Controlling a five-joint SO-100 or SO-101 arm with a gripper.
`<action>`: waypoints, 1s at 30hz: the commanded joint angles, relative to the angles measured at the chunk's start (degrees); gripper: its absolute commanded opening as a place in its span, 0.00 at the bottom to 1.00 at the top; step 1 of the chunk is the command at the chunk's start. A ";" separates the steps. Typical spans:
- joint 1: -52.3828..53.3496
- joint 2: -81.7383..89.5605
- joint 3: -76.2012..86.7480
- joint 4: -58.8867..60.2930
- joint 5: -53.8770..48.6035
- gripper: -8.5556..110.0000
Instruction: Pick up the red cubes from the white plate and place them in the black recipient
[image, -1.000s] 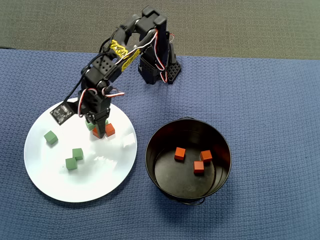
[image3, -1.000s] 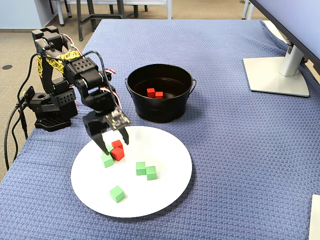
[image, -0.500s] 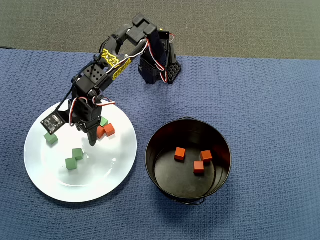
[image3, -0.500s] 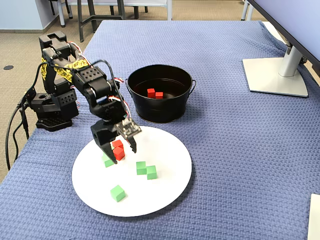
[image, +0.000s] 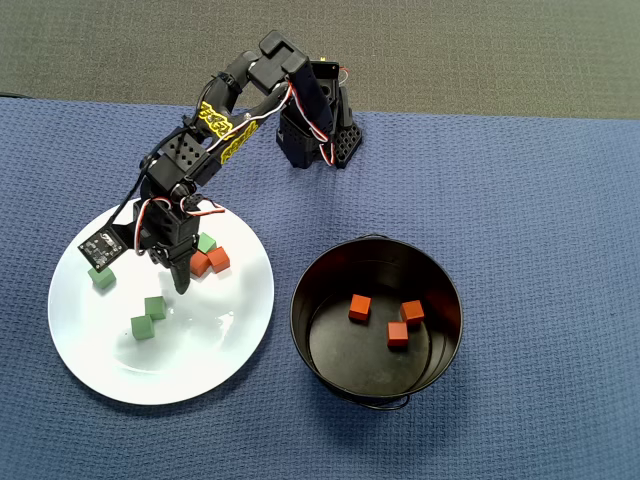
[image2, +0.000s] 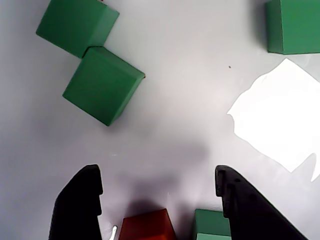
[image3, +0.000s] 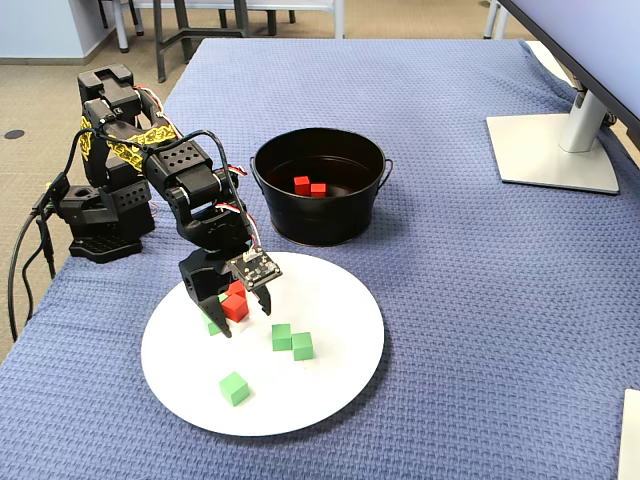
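Since a moment ago the spread, empty gripper (image3: 243, 318) has dropped lower over the white plate (image3: 330, 385), beside two red cubes (image3: 235, 303), three more in the black recipient (image: 440, 290).

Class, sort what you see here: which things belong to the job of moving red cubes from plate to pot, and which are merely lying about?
Belonging to the job:
red cubes
plate
pot
gripper

Lying about:
green cubes
monitor stand
blue cloth

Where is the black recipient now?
In the overhead view the black recipient stands on the blue cloth, right of the white plate.
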 joint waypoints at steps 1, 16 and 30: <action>-1.93 2.64 0.09 -1.93 -0.62 0.26; -5.10 7.38 6.33 -2.55 0.79 0.26; -4.13 8.70 8.26 -1.32 -0.26 0.26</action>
